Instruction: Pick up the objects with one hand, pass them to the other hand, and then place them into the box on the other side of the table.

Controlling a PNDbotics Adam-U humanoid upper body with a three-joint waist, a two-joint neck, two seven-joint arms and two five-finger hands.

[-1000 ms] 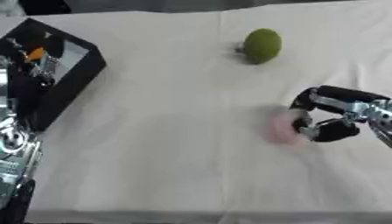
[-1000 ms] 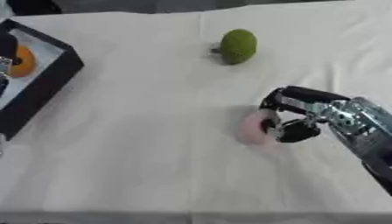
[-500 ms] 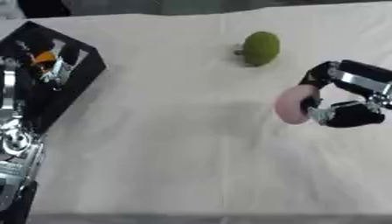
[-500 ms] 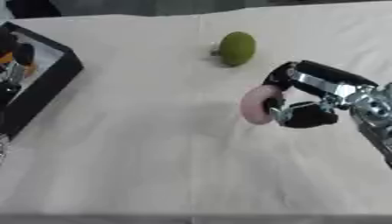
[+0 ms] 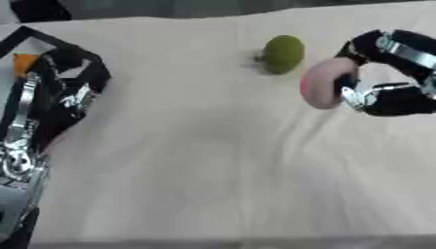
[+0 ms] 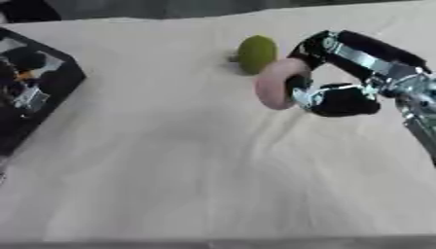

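Above the cloth-covered worktop (image 6: pixel 213 165), the right hand (image 6: pixel 340 95) has its fingers (image 6: pixel 328 46) curled around a pink oval object (image 6: pixel 277 83), lifted beside the green fruit (image 6: pixel 256 53) for handover toward the black box (image 6: pixel 38 92)

Pale cream cloth (image 5: pixel 196 160) over the whole tabletop (image 6: pixel 170 194), softly creased and wrinkled toward the middle. Even, diffuse light, faint shadows only. Beyond the far edge, a dark grey strip of background (image 5: pixel 213 7), blurred, nothing there clear enough to name.
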